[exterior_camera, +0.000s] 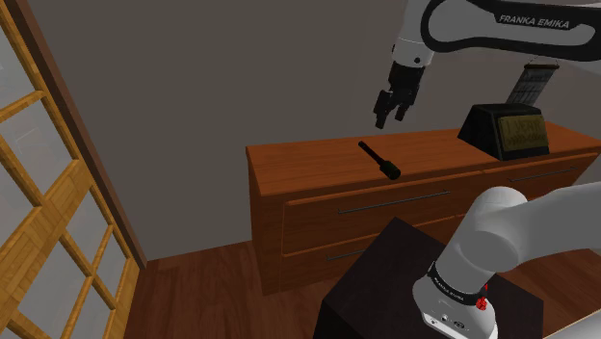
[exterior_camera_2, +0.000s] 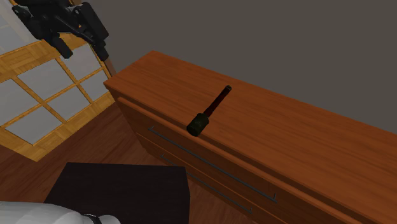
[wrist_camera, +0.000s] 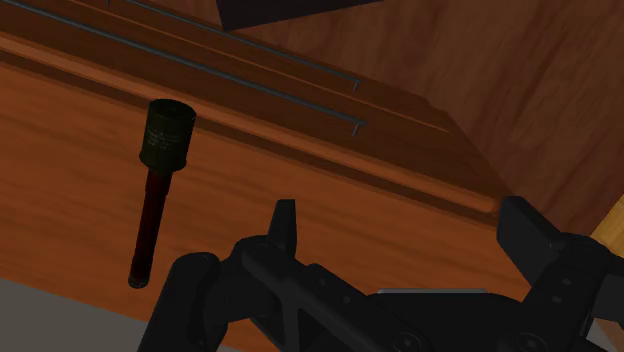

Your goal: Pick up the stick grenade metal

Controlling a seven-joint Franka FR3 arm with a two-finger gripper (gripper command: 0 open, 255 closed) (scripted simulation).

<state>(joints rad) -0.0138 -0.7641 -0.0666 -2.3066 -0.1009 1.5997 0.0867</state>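
- Closest to me, the dark box stand (exterior_camera: 380,279) sits on the wooden floor, with the white arm's base (exterior_camera: 472,279) on it.
- Behind it a wooden dresser (exterior_camera: 308,154) stands against the grey wall, with long thin handles across its drawer fronts.
- Lying flat on the dresser top is the stick grenade (exterior_camera: 378,160), nothing touching it. Its stubby olive head points toward the front edge and its thin dark handle toward the wall.
- Seen from the second exterior view, the stick grenade (exterior_camera_2: 210,111) rests near the middle of the top's depth, with bare wood around it.
- Up in the air above the dresser, the black gripper (exterior_camera: 390,117) hangs well apart from the grenade, toward the shoulder view's right of it.
- Its two fingers stand spread with nothing between them; from the wrist view, the stick grenade (wrist_camera: 155,195) lies off to one side of the gripper (wrist_camera: 400,215), outside the gap.
- A black wedge-shaped box (exterior_camera: 510,130) with a tan face sits farther along the dresser top.
- A wooden window lattice (exterior_camera_2: 38,89) fills the side wall.
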